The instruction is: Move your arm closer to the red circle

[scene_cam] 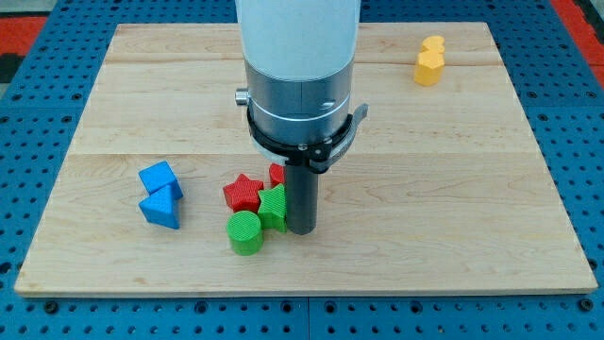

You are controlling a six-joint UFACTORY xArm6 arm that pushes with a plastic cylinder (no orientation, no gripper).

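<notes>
My tip (301, 229) rests on the wooden board (453, 189), touching the right side of a green star block (274, 207). A red block (276, 174), mostly hidden behind the rod, sits just above the green star; its shape cannot be made out. A red star block (243, 192) lies left of the green star. A green cylinder (246, 232) stands below them, left of my tip.
A blue block of angular shape (160, 194) lies at the board's left. A yellow block (429, 61) sits near the top right corner. The arm's white and grey body (300, 76) covers the upper middle of the board. Blue pegboard surrounds the board.
</notes>
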